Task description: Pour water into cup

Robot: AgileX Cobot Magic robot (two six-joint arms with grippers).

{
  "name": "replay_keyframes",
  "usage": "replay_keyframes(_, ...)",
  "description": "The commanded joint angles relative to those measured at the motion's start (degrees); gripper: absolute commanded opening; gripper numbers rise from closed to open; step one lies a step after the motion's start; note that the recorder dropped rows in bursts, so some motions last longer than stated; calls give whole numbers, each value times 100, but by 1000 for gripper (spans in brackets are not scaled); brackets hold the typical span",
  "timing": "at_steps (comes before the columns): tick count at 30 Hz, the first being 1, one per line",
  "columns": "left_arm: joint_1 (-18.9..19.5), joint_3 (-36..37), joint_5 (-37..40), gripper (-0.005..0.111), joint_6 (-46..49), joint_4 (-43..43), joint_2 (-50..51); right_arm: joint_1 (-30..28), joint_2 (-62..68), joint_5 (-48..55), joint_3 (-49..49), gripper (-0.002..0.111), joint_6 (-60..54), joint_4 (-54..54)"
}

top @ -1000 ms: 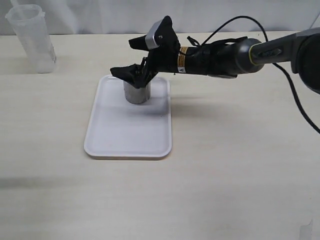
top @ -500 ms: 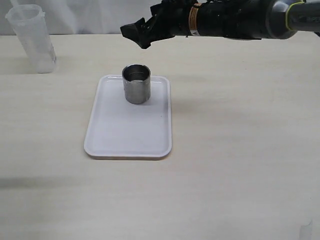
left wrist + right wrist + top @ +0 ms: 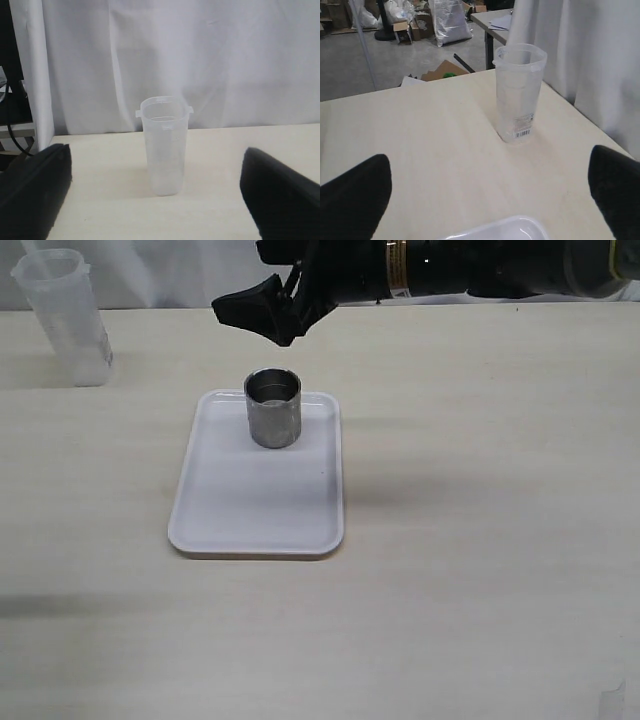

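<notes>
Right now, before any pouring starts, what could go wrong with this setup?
The beaker is tall, narrow and near the edge of the table; a misjudged grip by the open left gripper could tip it.
The open right gripper hangs in the air near the cup; it might block the pour or knock the cup.
The cup stands at the far end of the tray, so an overshoot would likely wet the table.

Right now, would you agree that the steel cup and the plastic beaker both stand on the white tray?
Not quite. The steel cup does stand on the white tray, but the plastic beaker does not: the exterior view shows it on the bare table, well apart from the tray.
</notes>
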Motion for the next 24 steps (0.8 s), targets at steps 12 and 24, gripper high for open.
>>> replay_keyframes(12, 1, 31, 8, 85, -42, -11, -31, -86, -55, -332, 19, 104, 445, -90)
replay_keyframes(24, 1, 31, 8, 85, -42, -11, -31, -412, -118, -714, 7, 6, 1012, -114)
